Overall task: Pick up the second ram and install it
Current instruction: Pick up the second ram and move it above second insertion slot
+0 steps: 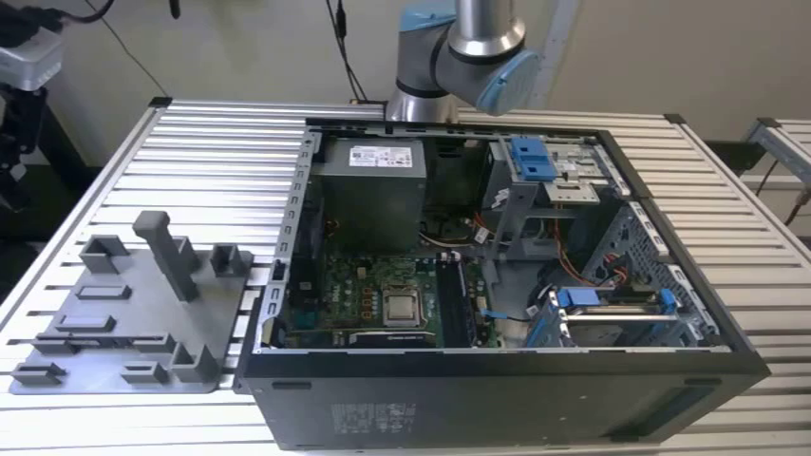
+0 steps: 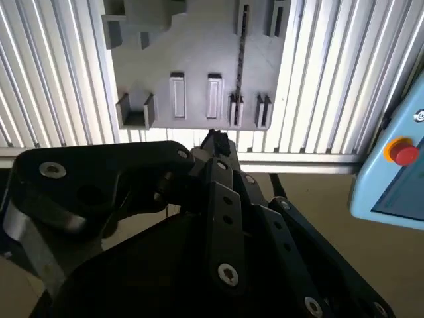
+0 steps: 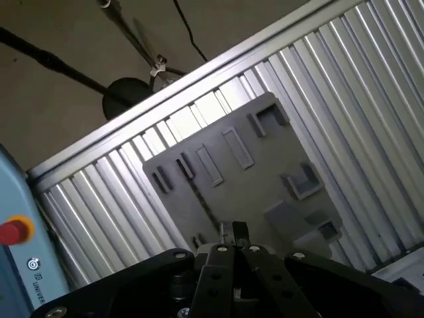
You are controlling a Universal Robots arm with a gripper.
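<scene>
Ram (image 2: pixel 241 53) edge-up in tray (image 2: pixel 192 46) slot — fingers (image 2: pixel 213 142) pressed together, clear of it.

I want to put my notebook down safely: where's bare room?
Bare slats of the table lie past the grey holder tray toward the exterior view's left far corner, and in the strip on the exterior view's right of the computer case. Inside the case is crowded.

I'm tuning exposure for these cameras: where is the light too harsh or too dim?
Exterior view: the case interior sits in shadow while the table is bright. Second wrist view: strong glare streaks on the table; the tool is nearly black. First wrist view: glare bands on the table too, tray evenly lit, tool dark.
</scene>
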